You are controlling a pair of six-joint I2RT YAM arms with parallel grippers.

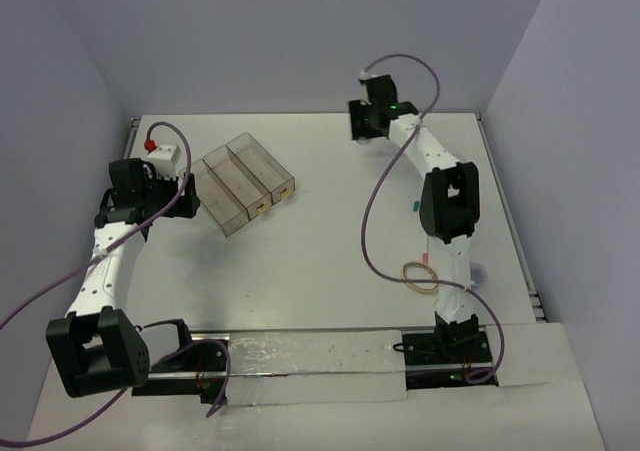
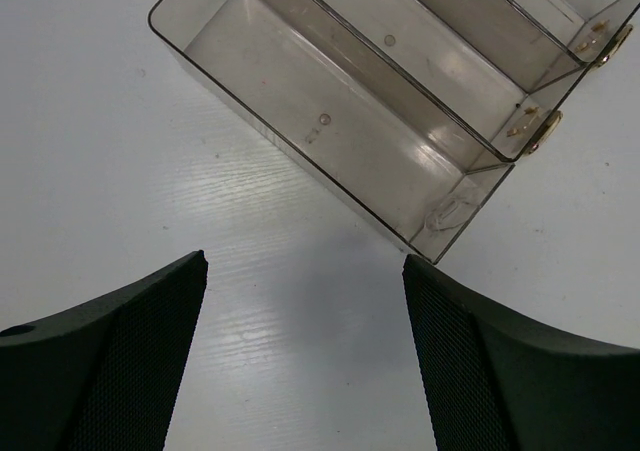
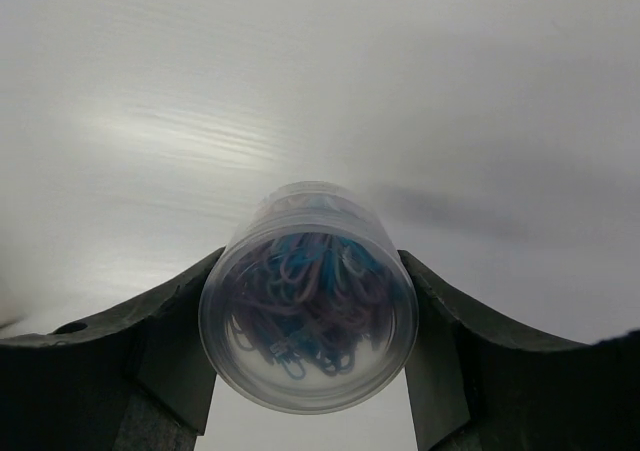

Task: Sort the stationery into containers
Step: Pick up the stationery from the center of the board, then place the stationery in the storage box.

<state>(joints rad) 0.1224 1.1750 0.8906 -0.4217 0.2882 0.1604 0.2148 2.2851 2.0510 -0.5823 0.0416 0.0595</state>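
**Right wrist view: clear tub clamped at the far side of the table**

A clear tub (image 3: 308,296), round and packed with blue and dark paper clips, is gripped by the right gripper (image 3: 310,271), with one finger pressed against each side of its wall. Whether its base touches the surface cannot be told. From above, this gripper is seen at the far edge of the table (image 1: 320,261), and the tub is hidden beneath it.

The three joined clear bins (image 1: 240,183) are set at an angle on the left half, their tan tabs turned toward the centre. The left gripper (image 2: 305,266) is held just short of the nearest bin, its fingers spread wide over bare table.

A tan rubber band (image 1: 420,274) lies against the right arm, partly crossed by it. A green-tipped pen (image 1: 413,208) and a bluish round piece (image 1: 480,269) are mostly cut off by the same arm.

The tabletop is white, and a faint grain is shown in the left wrist view. Pale lilac walls (image 1: 300,41) close it in on three sides. A glossy strip (image 1: 310,356) runs along the near edge between the arm bases.
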